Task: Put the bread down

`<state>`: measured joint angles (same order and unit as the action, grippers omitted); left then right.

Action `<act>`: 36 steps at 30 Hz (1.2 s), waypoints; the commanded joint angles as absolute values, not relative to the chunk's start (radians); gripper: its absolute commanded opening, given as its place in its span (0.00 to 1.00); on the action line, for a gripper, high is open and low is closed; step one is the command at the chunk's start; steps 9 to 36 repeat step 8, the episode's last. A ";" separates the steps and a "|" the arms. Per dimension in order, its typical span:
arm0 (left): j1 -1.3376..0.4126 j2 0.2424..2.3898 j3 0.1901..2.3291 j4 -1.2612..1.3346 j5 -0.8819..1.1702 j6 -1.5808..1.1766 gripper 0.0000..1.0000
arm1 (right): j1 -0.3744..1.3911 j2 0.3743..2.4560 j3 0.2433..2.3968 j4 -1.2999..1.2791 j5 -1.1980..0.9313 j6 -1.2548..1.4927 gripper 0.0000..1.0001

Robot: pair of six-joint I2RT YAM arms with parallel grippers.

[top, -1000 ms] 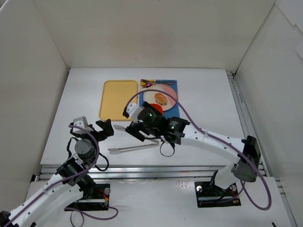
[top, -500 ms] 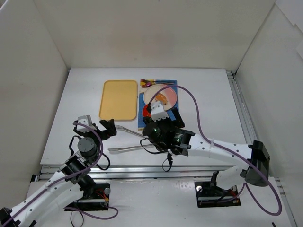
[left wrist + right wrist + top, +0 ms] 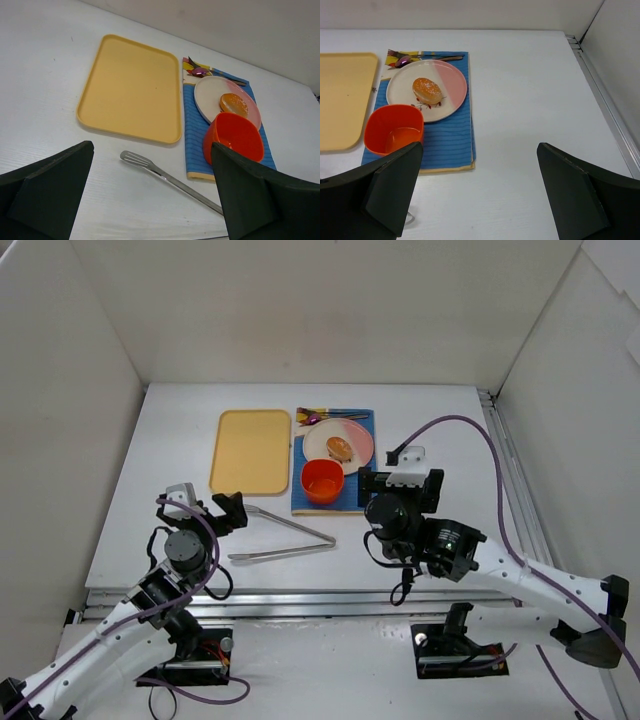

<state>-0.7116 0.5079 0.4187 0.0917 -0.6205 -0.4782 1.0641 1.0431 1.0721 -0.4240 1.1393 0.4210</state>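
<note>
Bread (image 3: pixel 340 447) is seen from the top camera lying flat, domed side up, near the middle of a round plate (image 3: pixel 318 445) at the far end of a blue mat (image 3: pixel 362 492). Its outline is nearly round there, so no long axis can be made out. An orange cup (image 3: pixel 323 481) stands on the mat just in front of the plate, and cutlery (image 3: pixel 325 417) lies beyond the plate. A yellow tray (image 3: pixel 251 450) lies to the left of the mat, and tongs (image 3: pixel 285 540) lie on the table nearer the arms. The left gripper (image 3: pixel 200 510) and the right gripper (image 3: pixel 400 483) are both held well apart from the bread.

In the left wrist view, the bread (image 3: pixel 233 104) is seen on the plate (image 3: pixel 212 95) behind the cup (image 3: pixel 234 139). The left gripper (image 3: pixel 151 147) is spread wide, with nothing held.

In the right wrist view, the bread (image 3: pixel 427 90) is seen on the white half of the plate (image 3: pixel 451 85), its outline slightly oval from upper left to lower right. The right gripper (image 3: pixel 480 147) is spread wide and empty.
</note>
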 commanded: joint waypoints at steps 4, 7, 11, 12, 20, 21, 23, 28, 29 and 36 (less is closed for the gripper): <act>-0.712 0.515 0.442 0.160 -0.611 -0.465 0.99 | 1.023 1.019 1.065 -0.379 1.112 0.471 0.98; -0.712 0.514 0.440 0.161 -0.612 -0.463 0.99 | 1.016 1.014 1.062 -0.380 1.117 0.480 0.98; -0.712 0.515 0.440 0.161 -0.614 -0.465 0.99 | 1.017 1.012 1.058 -0.379 1.118 0.486 0.98; -0.712 0.515 0.440 0.161 -0.614 -0.465 0.99 | 1.017 1.012 1.058 -0.379 1.118 0.486 0.98; -0.712 0.515 0.440 0.161 -0.614 -0.465 0.99 | 1.017 1.012 1.058 -0.379 1.118 0.486 0.98; -0.712 0.515 0.440 0.161 -0.614 -0.465 0.99 | 1.017 1.012 1.058 -0.379 1.118 0.486 0.98; -0.712 0.515 0.440 0.161 -0.614 -0.465 0.99 | 1.017 1.012 1.058 -0.379 1.118 0.486 0.98; -0.712 0.515 0.440 0.161 -0.614 -0.465 0.99 | 1.017 1.012 1.058 -0.379 1.118 0.486 0.98; -0.712 0.515 0.440 0.161 -0.614 -0.465 0.99 | 1.017 1.012 1.058 -0.379 1.118 0.486 0.98; -0.712 0.515 0.440 0.161 -0.614 -0.465 0.99 | 1.017 1.012 1.058 -0.379 1.118 0.486 0.98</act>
